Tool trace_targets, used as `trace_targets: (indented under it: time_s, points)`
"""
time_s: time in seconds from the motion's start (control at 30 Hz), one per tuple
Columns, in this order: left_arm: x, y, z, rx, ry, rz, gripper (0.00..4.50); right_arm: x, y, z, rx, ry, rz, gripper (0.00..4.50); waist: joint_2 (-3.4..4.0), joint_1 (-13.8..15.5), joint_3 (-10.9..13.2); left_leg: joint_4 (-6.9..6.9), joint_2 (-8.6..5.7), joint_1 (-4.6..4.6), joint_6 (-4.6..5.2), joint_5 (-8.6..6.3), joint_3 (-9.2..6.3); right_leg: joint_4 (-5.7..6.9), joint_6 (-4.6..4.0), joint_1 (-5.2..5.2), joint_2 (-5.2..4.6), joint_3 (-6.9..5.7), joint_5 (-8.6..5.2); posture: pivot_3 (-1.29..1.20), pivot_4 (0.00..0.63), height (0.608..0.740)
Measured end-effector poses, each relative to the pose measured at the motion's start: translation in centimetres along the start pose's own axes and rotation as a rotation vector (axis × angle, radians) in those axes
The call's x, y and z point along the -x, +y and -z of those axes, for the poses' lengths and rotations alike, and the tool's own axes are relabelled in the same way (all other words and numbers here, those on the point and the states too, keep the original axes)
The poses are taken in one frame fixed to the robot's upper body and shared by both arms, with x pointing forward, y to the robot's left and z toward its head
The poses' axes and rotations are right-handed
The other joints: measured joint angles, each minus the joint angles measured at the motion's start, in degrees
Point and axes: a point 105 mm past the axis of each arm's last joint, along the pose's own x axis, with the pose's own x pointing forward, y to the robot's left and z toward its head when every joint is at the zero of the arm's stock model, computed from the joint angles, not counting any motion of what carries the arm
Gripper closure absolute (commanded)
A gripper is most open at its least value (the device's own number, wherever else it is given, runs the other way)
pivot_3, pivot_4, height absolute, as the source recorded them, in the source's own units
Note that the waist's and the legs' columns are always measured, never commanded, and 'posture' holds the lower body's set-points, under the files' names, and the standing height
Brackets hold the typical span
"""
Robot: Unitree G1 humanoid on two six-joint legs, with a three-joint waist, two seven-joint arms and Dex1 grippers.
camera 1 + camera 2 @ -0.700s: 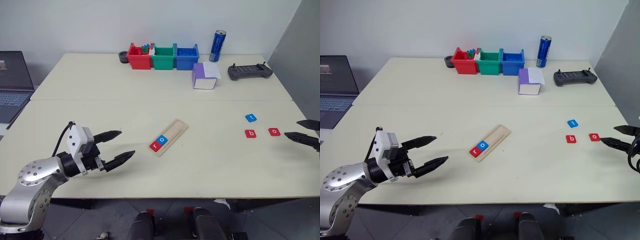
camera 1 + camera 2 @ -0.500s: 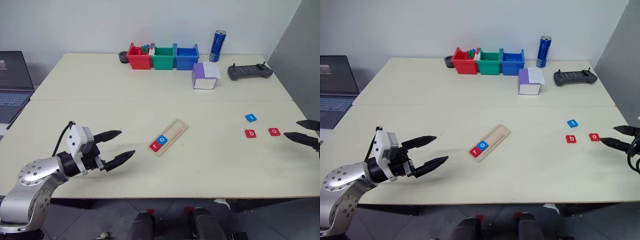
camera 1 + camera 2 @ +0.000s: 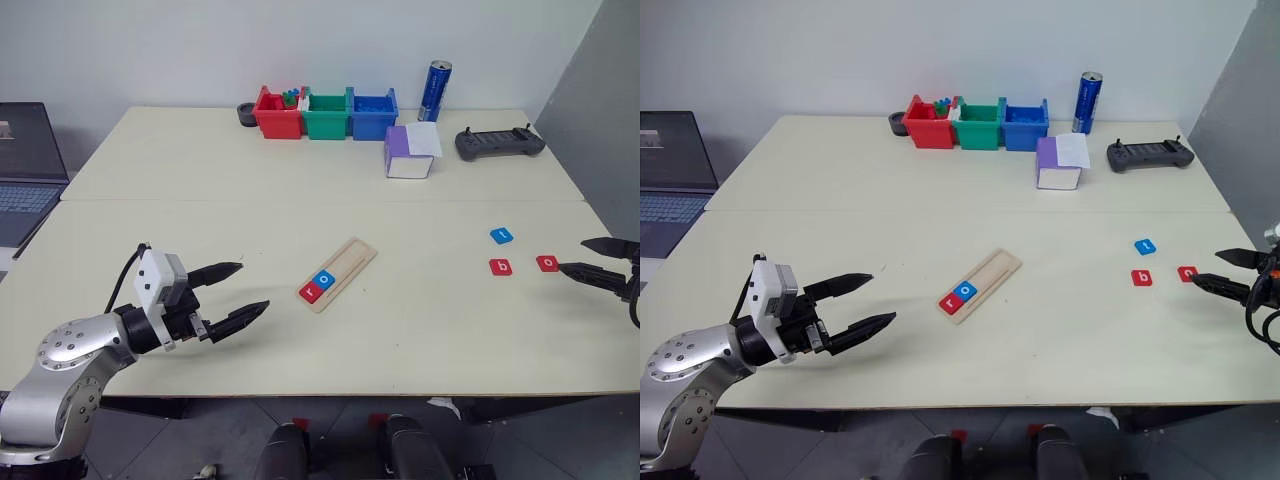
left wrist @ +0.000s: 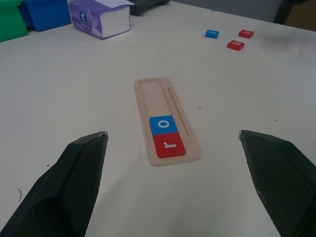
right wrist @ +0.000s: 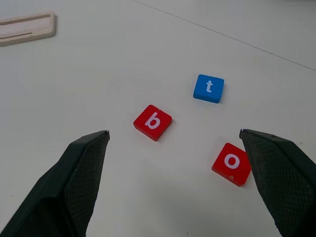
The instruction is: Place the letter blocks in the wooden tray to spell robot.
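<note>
- The table (image 3: 300, 170) carries everything; the wooden tray (image 3: 339, 273) lies near its middle, its long axis running diagonally from near-left to far-right.
- The left hand (image 3: 227, 295) hovers left of the tray's near end, fingers spread apart and empty.
- The right hand (image 3: 590, 259) hovers at the table's right edge, fingers also apart and empty, pointing left at the loose tiles.
- In the tray's near-left end sit the red "r" block (image 3: 311, 293) and, touching it, the blue "o" block (image 3: 323, 280).
- Loose on the right: red "b" block (image 5: 152, 122), blue "t" block (image 5: 209, 88), red "o" block (image 5: 232, 163).
- "b" looks due next; it lies just left of the right hand, which is much the nearer hand, beyond the red "o".
</note>
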Motion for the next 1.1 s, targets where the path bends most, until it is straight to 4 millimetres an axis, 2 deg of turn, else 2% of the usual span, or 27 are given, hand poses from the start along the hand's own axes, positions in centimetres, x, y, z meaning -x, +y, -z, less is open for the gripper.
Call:
trace_targets:
  time_s: [0.17, 0.27, 0.37, 0.5, 0.67, 0.93, 1.1]
  points:
    - [-0.3, -0.1, 0.5, 0.003, 0.023, 0.014, 0.00, -0.5, 0.7, -0.3, 0.018, 0.006, -0.038, 0.01, 0.00, -0.02, 0.00, 0.00, 0.00, 0.00, 0.00, 0.00, 0.00, 0.00, 0.00, 0.00, 0.00, 0.00, 0.00, 0.00, 0.150, 0.740]
    - [-0.6, -0.1, 1.6, 0.006, 0.074, 0.022, 0.00, -1.8, 2.0, -0.7, 0.043, 0.009, -0.106, 0.01, 0.00, -0.09, 0.00, 0.00, 0.00, 0.03, 0.00, 0.00, 0.00, 0.01, 0.00, 0.00, 0.02, 0.01, 0.00, 0.00, 0.150, 0.740]
    - [-1.1, -0.1, 2.7, 0.000, 0.113, 0.031, 0.00, -3.6, 4.2, -1.9, 0.095, 0.007, -0.214, 0.01, 0.02, -0.09, -0.01, 0.00, 0.01, 0.03, 0.00, 0.00, -0.01, 0.02, 0.02, 0.00, 0.02, 0.00, 0.01, 0.00, 0.150, 0.740]
    - [-2.7, 0.3, 2.6, -0.001, 0.086, 0.028, 0.00, -6.0, 7.7, -4.2, 0.174, -0.044, -0.358, 0.01, 0.01, 0.12, -0.01, 0.03, 0.01, -0.04, 0.00, 0.00, -0.04, 0.00, 0.14, 0.00, 0.03, -0.02, 0.09, 0.00, 0.150, 0.740]
    - [-4.6, 0.1, 3.3, 0.003, 0.076, 0.029, 0.00, -7.5, 10.2, -5.8, 0.225, -0.074, -0.450, 0.01, 0.01, 0.22, -0.01, 0.03, -0.01, -0.12, 0.00, 0.00, -0.07, -0.08, 0.16, -0.01, 0.01, -0.04, 0.13, 0.00, 0.150, 0.740]
    - [-7.3, -0.4, 4.7, 0.015, 0.095, 0.039, 0.00, -9.3, 13.9, -6.5, 0.259, -0.101, -0.584, 0.01, 0.00, 0.21, -0.02, 0.05, -0.01, -0.11, 0.00, 0.00, -0.10, -0.06, 0.16, -0.01, 0.02, -0.05, 0.15, 0.00, 0.150, 0.740]
    - [-8.7, -1.4, 4.8, 0.013, 0.093, 0.079, 0.00, -10.0, 14.8, -6.5, 0.255, -0.106, -0.603, 0.01, 0.00, 0.22, -0.02, 0.05, -0.01, -0.14, 0.00, 0.00, -0.12, -0.07, 0.16, -0.01, 0.02, -0.07, 0.15, 0.00, 0.150, 0.740]
